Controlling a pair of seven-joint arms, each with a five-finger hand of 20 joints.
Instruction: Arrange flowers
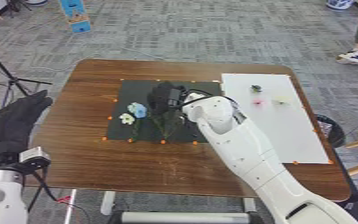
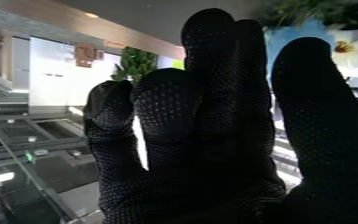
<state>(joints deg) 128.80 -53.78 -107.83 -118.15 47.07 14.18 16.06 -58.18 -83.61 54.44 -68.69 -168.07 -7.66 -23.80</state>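
Right hand (image 1: pixel 162 96), fingers loosely extended and thumb apart, is over the dark mat (image 1: pixel 131 90) on the desk (image 1: pixel 78 125); blue flower (image 1: pixel 137 109) just beside, white flower (image 1: pixel 127 119) near. Risk noted — a low sideways sweep could catch both and drag them askew.

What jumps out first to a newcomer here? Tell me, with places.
The big white right arm slants across the table's right half in the head view, its black-gloved hand at the dark mat. Just left of that hand, a pale blue flower and a white one stand out against the mat. A bright white sheet lies on the right.
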